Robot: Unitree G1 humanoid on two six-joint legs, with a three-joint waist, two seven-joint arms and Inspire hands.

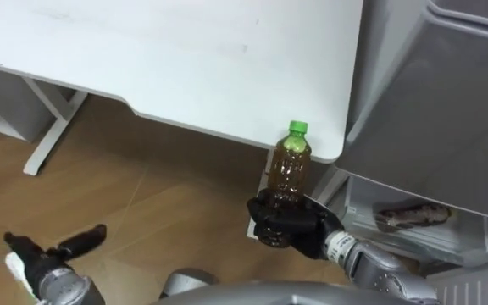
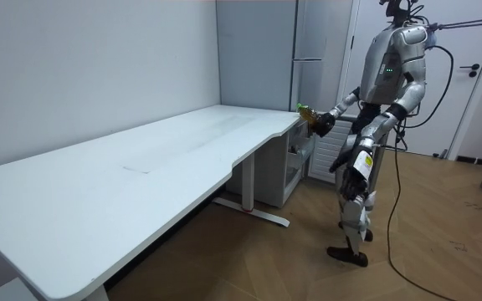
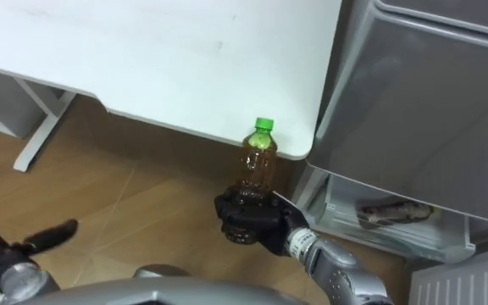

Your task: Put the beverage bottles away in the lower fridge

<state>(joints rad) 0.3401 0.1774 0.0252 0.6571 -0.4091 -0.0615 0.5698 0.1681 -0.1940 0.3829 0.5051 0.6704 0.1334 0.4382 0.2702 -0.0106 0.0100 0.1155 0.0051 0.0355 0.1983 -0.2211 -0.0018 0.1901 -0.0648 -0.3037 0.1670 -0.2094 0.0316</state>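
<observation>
The right hand (image 1: 285, 227) is curled around the lower part of a drink bottle (image 1: 291, 168), gripping it from below and holding it tilted, its cap leaning towards the desk. The bottle is clear plastic with brown liquid and a green cap, and it is in the air just in front of the rounded corner of the white desk (image 1: 185, 68), its cap level with the desk's edge in the eye views. It does not rest on the desk.

The left hand (image 1: 58, 252) hangs low over the wooden floor (image 1: 142, 195), well away from the desk's corner, with its fingers spread and straight and nothing in it.

Just beside the desk's corner, on the side away from the left hand, stands the grey fridge (image 1: 447, 93). Below its closed upper door, the lower compartment (image 1: 371, 191) is open, and a brownish packet (image 1: 413, 216) lies inside.

In the room view, the robot stands upright on the floor at the far corner of the desk, next to the fridge, with the bottle held out towards the desk's corner.
</observation>
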